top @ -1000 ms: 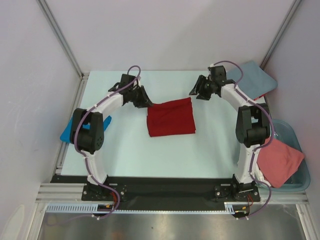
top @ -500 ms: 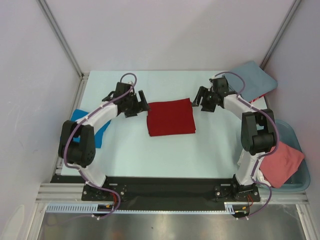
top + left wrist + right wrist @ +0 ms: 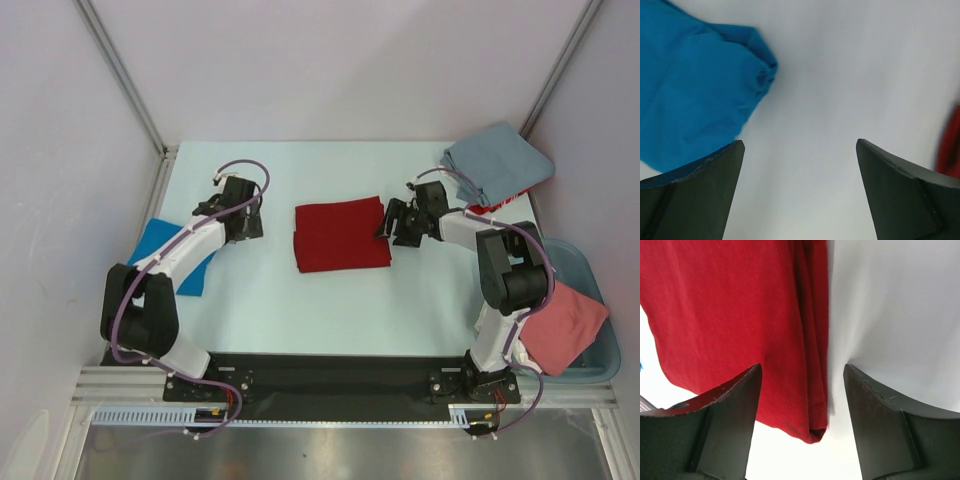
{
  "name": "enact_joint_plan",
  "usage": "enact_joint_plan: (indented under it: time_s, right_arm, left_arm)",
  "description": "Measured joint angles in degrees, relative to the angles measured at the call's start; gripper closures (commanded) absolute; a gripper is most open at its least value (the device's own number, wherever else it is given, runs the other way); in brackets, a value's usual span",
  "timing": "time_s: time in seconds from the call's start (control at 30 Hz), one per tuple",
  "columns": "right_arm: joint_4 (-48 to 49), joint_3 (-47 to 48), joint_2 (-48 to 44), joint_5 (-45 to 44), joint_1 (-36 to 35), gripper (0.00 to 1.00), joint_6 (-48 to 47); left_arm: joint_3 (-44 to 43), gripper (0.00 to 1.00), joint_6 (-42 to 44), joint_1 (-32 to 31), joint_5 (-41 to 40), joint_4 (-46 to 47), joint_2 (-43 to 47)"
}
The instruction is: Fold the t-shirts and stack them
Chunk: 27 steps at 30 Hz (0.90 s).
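From above, you see the folded red t-shirt mid-table, the right gripper at its right edge and the left gripper between it and the blue t-shirt. Your left wrist view shows its fingers apart over bare table. Your right wrist view shows fingers apart, straddling the red edge.

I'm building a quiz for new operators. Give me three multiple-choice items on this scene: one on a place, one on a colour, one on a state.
1. Where does the red shirt lie?
A. centre of the table
B. in the bin
C. on the floor

2. What colour is the shirt in the bin?
A. white
B. salmon-pink
C. green

3. The left end effector is:
A. open and empty
B. shut on cloth
C. out of view

Answers:
1. A, it lies folded mid-table.
2. B, the salmon-pink shirt drapes over the bin.
3. A, its fingers stand apart with nothing between them.
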<state>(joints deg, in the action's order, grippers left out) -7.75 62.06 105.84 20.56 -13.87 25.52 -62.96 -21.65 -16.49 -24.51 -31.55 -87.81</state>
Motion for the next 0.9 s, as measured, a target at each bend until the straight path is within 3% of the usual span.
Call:
enact_joint_plan:
  time_s: [0.27, 0.53, 0.67, 0.7, 0.8, 0.9]
  right_arm:
    - [6.5, -2.9, 0.0, 0.7, -1.0, 0.36, 1.7]
    - [11.3, -6.1, -1.0, 1.2, -0.9, 0.39, 3.4]
    - [12.0, -6.5, -1.0, 1.2, -0.9, 0.44, 3.8]
    - [12.1, -6.6, -1.0, 1.2, -0.9, 0.44, 3.8]
    - [12.1, -6.8, -1.0, 1.5, -0.9, 0.48, 4.2]
    - [12.1, -6.8, -0.6, 1.9, -0.9, 0.65, 4.3]
  left_arm:
    - [1.3, 0.07, 3.3, 0.2, -13.7, -0.7, -3.5]
    - [5.2, 0.18, 6.8, 1.5, -16.9, 2.7, -10.4]
    - [5.9, 0.34, 7.5, 3.0, -17.5, 3.7, -12.9]
    - [5.9, 0.43, 7.6, 3.3, -17.9, 3.8, -13.3]
    - [5.5, 0.46, 7.1, 4.0, -20.1, 3.6, -15.1]
    - [4.3, 0.54, 6.5, 4.6, -21.9, 3.0, -16.8]
